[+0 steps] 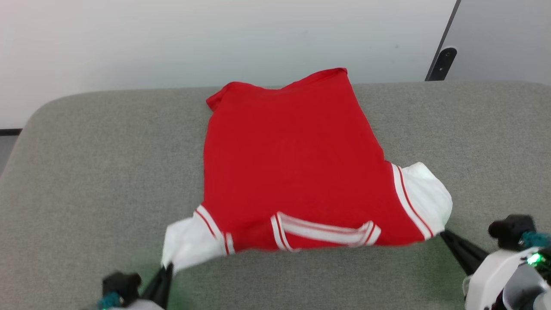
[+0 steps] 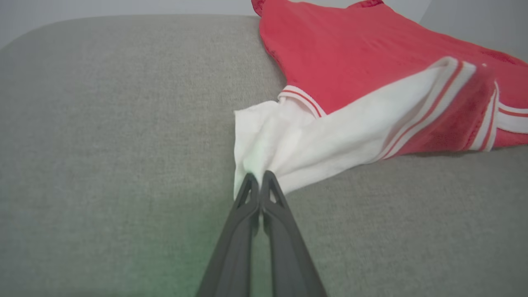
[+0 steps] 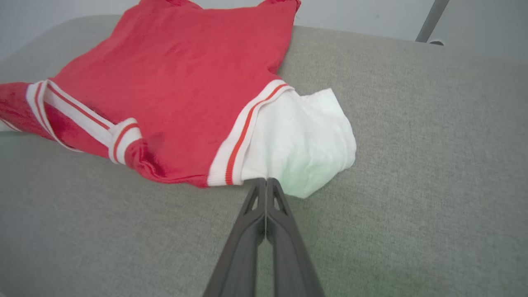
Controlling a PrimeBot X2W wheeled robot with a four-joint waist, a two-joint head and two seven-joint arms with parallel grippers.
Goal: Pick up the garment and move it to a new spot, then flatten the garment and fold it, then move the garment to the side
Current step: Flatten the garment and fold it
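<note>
shirt (image 1: pixel 292 172): lies spread on the grey desk (image 1: pixel 86 181), plain red side up, collar toward the robot, hem at the far edge.
left pincer (image 2: pixel 260 178): pressed together, pinching the bunched tip of one white sleeve.
right pincer (image 3: pixel 266 181): pressed together on the lower edge of the other sleeve, just beside the striped trim; the bite looks thin.
slip risk: a pull could likely tug that thin edge free.
skew risk: uneven pulling would probably twist or wrinkle the shirt.

The red cloth garment with white sleeves (image 1: pixel 292 163) is soft, matt knit. Beneath it, the grey tabletop (image 1: pixel 86 172) wears coarse, matt woven fabric.
</note>
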